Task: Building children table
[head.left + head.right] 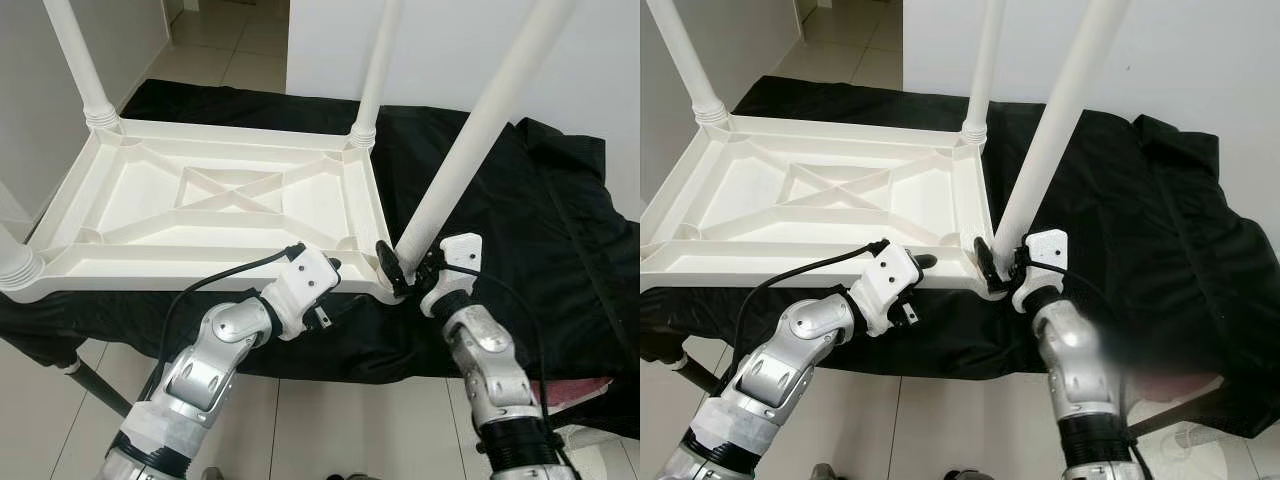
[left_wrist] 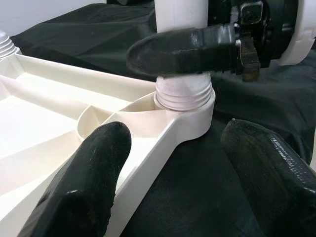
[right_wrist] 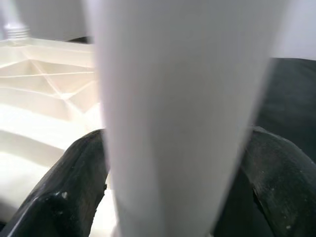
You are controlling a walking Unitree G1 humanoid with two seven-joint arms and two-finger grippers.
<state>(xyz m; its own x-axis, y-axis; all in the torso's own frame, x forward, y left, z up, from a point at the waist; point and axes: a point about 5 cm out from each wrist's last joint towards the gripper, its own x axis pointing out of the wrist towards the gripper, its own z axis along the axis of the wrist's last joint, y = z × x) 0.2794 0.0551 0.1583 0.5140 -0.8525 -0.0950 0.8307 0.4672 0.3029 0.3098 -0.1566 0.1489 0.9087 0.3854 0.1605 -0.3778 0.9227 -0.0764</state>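
**Leg gripped at the near right corner**

The white table top lies upside down on a black cloth. The left gripper hovers with fingers spread, straddling the top's near edge. The right gripper has its fingers closed around the tilted leg, just above the corner socket.

Black cloth over surface; white table upside-down on it.

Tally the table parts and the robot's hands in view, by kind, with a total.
Tabletop, upside down: 1
Legs: 4 (far left, far right, near right, near left)
Hands: 2 (left hand, right hand)
Total: 7
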